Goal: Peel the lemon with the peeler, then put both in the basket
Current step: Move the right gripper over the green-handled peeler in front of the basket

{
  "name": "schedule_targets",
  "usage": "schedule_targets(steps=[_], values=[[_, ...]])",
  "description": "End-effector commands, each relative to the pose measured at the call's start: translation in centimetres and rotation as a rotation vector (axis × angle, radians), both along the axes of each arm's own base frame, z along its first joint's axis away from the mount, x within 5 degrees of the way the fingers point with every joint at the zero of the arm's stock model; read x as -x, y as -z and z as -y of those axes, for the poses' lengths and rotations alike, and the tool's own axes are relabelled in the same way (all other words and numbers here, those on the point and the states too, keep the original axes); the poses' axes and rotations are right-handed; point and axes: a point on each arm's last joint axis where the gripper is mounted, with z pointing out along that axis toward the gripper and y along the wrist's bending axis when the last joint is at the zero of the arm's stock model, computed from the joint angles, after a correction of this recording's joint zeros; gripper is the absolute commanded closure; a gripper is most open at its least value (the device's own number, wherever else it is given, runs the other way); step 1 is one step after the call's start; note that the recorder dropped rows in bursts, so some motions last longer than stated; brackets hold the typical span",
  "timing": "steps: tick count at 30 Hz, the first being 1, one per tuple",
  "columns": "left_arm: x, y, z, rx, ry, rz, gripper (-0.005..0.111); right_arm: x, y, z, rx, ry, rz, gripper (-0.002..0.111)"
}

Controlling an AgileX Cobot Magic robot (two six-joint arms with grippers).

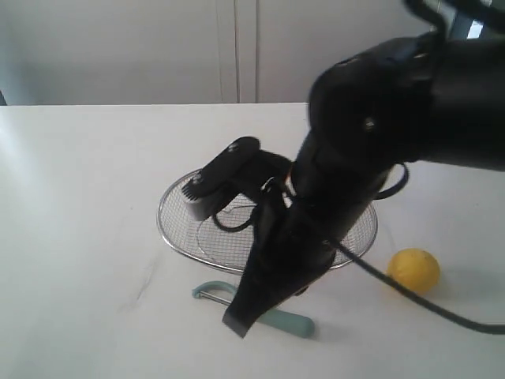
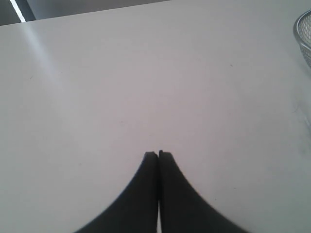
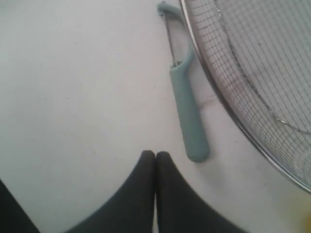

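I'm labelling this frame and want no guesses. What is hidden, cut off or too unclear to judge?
Exterior view: the right gripper and its arm cover the peeler's middle and much of the basket, so part of its inside is unseen.
Exterior view: the lemon is too blurred to judge any peeling.
Left wrist view: only a sliver of basket rim shows, cut off by the edge.
Right wrist view: the basket runs off the frame.
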Motion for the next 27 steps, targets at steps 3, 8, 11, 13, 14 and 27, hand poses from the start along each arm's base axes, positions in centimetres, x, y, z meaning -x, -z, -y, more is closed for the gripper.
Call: schedule_targets(steps=[3, 8, 11, 13, 14, 27], values=[[0.0, 0.1, 0.0, 0.006, 0.005, 0.002, 0.107, -0.3, 2.0, -3.2, 0.084, -0.118, -0.01, 0.108], [0.0, 0.1, 0.0, 0.006, 0.005, 0.002, 0.107, -0.5, 3.5, -3.9, 0.138, -0.286, 0.004, 0.108], [0.0, 0.1, 0.0, 0.006, 0.005, 0.002, 0.107, -0.6, 3.9, -4.0, 0.153, -0.352, 0.011, 0.108], [0.0, 0.1, 0.0, 0.006, 0.005, 0.002, 0.107, -0.8, 3.9, -4.0, 0.161, -0.392, 0.043, 0.108], [0.0, 0.1, 0.0, 0.006, 0.005, 0.002, 0.107, -0.8, 3.9, -4.0, 0.164, -0.396, 0.049, 0.108], [0.0, 0.1, 0.0, 0.006, 0.005, 0.002, 0.107, -1.2, 4.0, -3.6, 0.21, -0.393, 0.094, 0.108]])
